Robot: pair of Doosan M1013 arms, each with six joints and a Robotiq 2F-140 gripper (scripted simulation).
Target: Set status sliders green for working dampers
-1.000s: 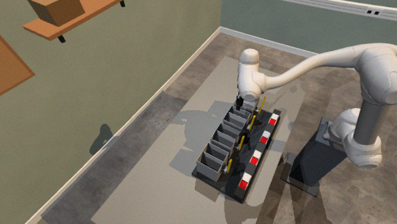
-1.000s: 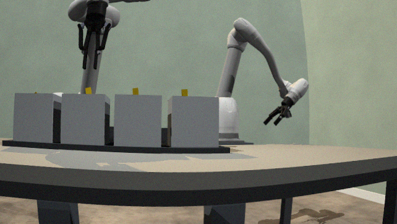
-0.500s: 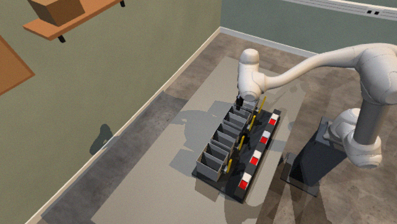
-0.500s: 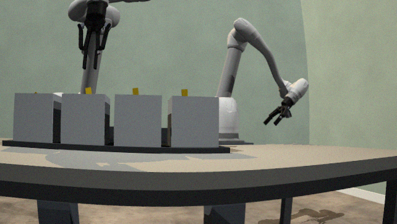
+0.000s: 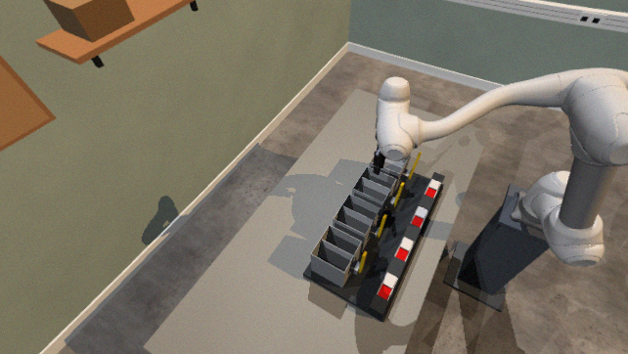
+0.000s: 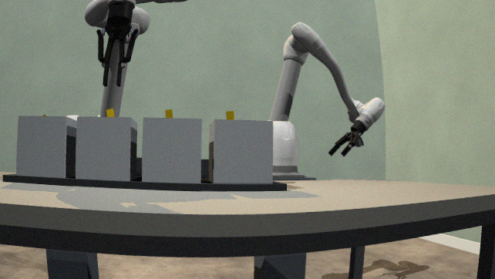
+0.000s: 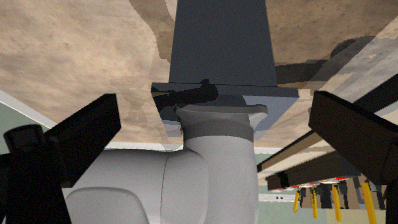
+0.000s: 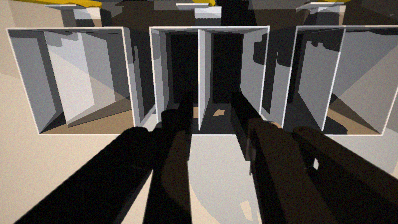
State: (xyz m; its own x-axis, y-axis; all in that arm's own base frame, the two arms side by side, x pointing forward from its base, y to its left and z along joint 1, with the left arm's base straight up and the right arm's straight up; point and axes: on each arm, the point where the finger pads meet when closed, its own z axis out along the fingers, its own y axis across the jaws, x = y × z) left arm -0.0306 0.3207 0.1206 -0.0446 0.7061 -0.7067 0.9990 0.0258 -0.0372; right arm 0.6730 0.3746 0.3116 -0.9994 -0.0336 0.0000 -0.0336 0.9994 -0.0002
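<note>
Four red-and-white sliding status indicators (image 5: 384, 292) (image 7: 340, 179) all show red; no cover is pushed across to green. Four grey, open-topped, box-shaped duct dampers (image 5: 330, 266) (image 6: 173, 150) (image 7: 353, 195) (image 8: 202, 75) stand in a row, each behind its own slider, yellow levers (image 5: 362, 262) (image 6: 169, 113) (image 7: 368, 200) (image 8: 80, 2) attached. Black two-finger right gripper (image 5: 378, 167) (image 6: 112, 85) (image 8: 212, 97) is held above the row, fingers slightly apart, nothing gripped. Matching left gripper (image 6: 336, 152) (image 7: 215, 100) is parked aside, fingers wide apart, empty. Sorting working from jammed probably remains; all cover-pushing is left.

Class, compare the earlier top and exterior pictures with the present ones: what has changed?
Nothing visibly moved, and nothing was taken hold of or let go. The right gripper stayed above the dampers, the left gripper stayed off to one side, and all four sliders still show red.
</note>
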